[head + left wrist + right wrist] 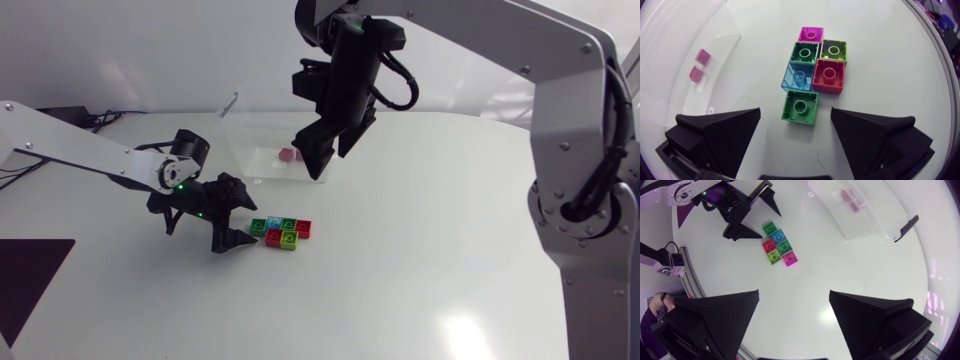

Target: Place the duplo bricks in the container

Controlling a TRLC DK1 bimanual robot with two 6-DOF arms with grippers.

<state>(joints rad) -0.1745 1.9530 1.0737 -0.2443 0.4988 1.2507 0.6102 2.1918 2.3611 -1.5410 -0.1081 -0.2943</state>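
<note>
I am holding my left end effector (246, 222) low over the middle of the desk (430, 260), with its two fingers spread well apart and gripping nothing. Six duplo bricks (281, 232) are lying there in a tight cluster, undersides up and sides touching. A green brick (800, 106) is sitting nearest to me, between my left fingertips, with a strip of bare desk showing on either side of it, so neither finger is touching it. Just beyond it a clear blue brick (799, 77) is lying with a red brick (829, 76) at its side. Past those two, a dark green brick (806, 51) and an olive-green brick (833, 50) are sitting side by side, and a magenta brick (810, 34) is lying farthest from me, against the dark green one.

The container (262, 135), a clear box, is standing toward the far edge of the desk, well apart from the cluster. Two pink bricks (699, 65) are already lying inside it, close together.

I am hanging my right end effector (312, 160) high above the desk by the container. Its fingers are also standing wide apart and carrying nothing, and it is looking down on the cluster, the container and my left arm.

A dark patch (30, 275) is showing at the near left corner of the desk.
</note>
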